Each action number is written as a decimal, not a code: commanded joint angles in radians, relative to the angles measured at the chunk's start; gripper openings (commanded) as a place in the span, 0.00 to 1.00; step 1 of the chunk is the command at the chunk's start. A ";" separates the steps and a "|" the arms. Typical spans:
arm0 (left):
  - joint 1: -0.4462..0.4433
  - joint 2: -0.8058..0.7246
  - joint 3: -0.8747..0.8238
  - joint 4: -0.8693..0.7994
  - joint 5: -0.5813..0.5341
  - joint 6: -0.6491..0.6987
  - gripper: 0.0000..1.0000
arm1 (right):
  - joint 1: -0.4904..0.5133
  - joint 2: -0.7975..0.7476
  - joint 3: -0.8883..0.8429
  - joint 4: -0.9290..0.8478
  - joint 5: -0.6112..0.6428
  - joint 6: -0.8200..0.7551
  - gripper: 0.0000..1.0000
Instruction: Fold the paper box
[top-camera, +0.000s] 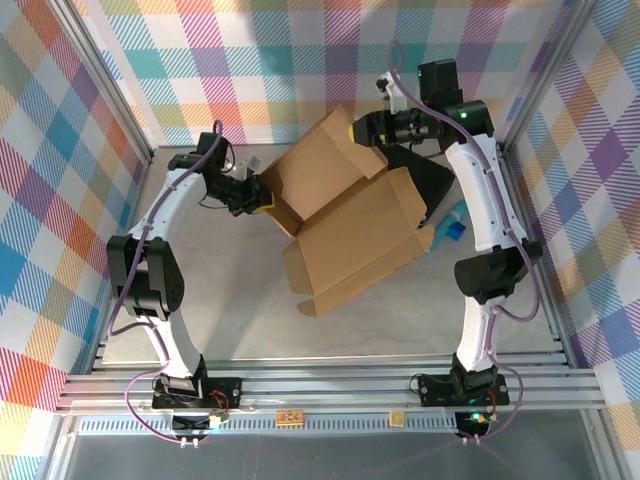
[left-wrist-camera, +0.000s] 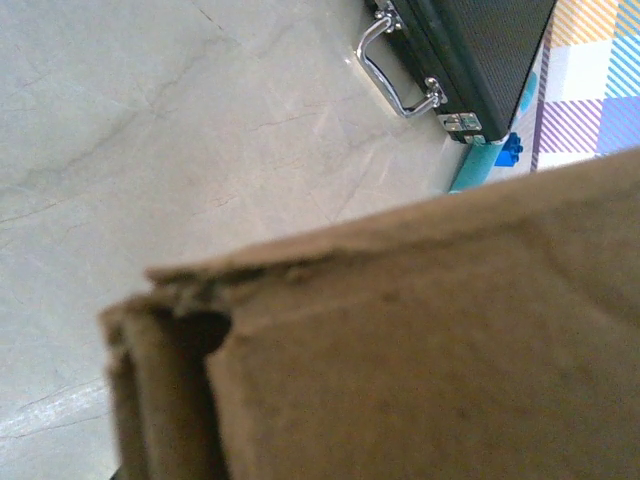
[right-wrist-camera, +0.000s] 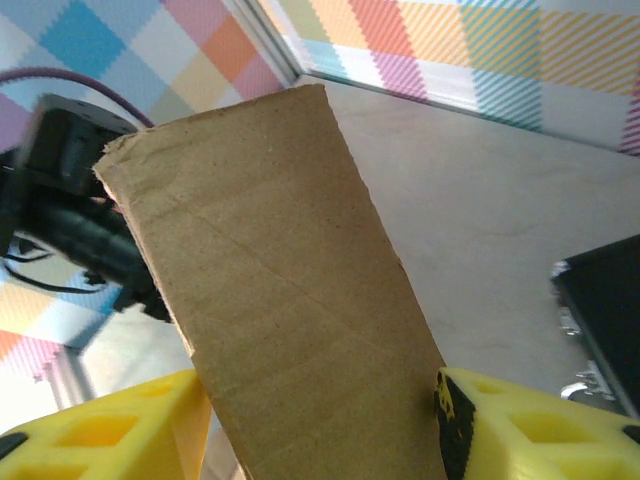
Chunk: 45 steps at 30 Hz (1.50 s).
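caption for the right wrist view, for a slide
Right gripper straddling a raised flap of the paper box, yellow fingers on either side.

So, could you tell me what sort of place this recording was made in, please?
Most likely a robot test cell, not a home or shop: an aluminium frame edges the table, plaid backdrop panels wall it in, and two bolted arms work the paper box.

From my overhead feed the light is bright, even and diffuse, with only soft shadows under the arms and under the paper box (top-camera: 345, 215) at centre frame. The counter (left-wrist-camera: 150, 150) shows pale streaks of glare in my left wrist view, where the cardboard filling the lower frame is badly out of focus. My right wrist view is sharper, though the yellow fingers (right-wrist-camera: 520, 430) along the bottom edge are blurred.
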<state>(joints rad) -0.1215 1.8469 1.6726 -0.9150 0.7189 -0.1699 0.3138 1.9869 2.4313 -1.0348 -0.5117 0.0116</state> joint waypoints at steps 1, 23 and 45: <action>0.006 -0.025 0.029 -0.016 0.038 0.011 0.00 | 0.034 -0.034 0.027 -0.036 0.176 -0.060 0.61; 0.006 -0.032 0.021 -0.023 0.030 0.018 0.00 | 0.161 -0.009 0.028 -0.046 0.639 -0.101 0.59; 0.004 -0.032 0.024 -0.040 0.001 -0.016 0.00 | 0.294 0.038 -0.001 0.008 1.140 -0.189 0.17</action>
<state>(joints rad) -0.1219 1.8465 1.6726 -0.9413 0.6865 -0.1719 0.5961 2.0140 2.4348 -1.0466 0.5049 -0.1593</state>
